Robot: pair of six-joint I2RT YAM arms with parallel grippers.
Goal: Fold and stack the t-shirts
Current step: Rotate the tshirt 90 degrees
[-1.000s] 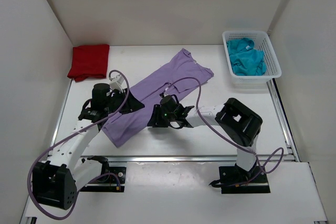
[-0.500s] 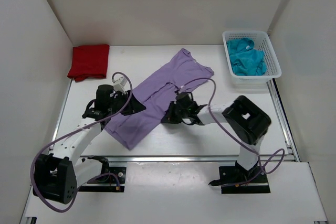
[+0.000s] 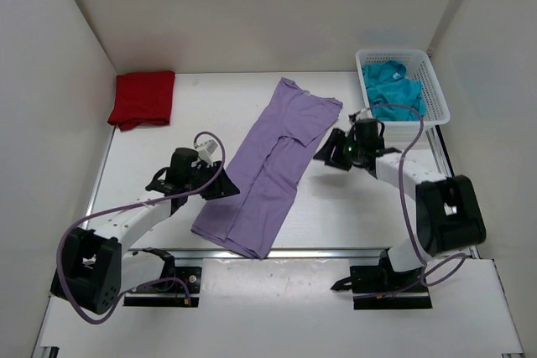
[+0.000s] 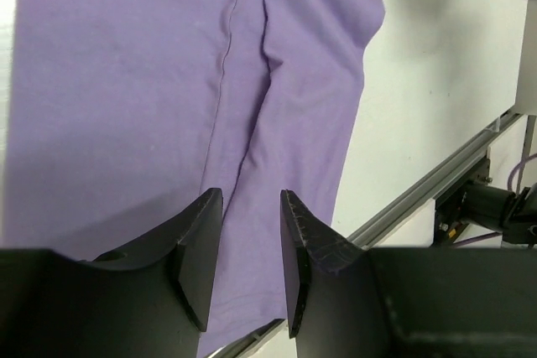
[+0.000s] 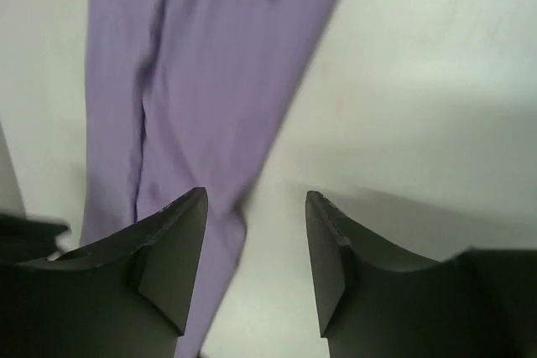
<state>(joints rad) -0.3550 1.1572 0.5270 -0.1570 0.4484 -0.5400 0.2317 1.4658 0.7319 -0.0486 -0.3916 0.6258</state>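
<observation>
A purple t-shirt (image 3: 270, 165), folded lengthwise into a long strip, lies diagonally on the white table, its lower end at the front rail. It also shows in the left wrist view (image 4: 168, 64) and the right wrist view (image 5: 210, 56). My left gripper (image 3: 226, 188) is over the strip's left edge, open, with purple cloth showing between its fingers (image 4: 249, 194). My right gripper (image 3: 324, 157) is open and empty over bare table just right of the strip's upper part (image 5: 256, 194). A folded red t-shirt (image 3: 143, 98) lies at the back left.
A white basket (image 3: 436, 90) holding teal t-shirts (image 3: 394, 94) stands at the back right. A metal rail (image 3: 336, 251) runs along the table's front edge, and side rails run along its left and right edges. White walls enclose the table.
The purple shirt has been swung and pulled so it lies steeper and nearer the front rail. My right gripper moved right, off the shirt. My left gripper shifted nearer and to the right.
</observation>
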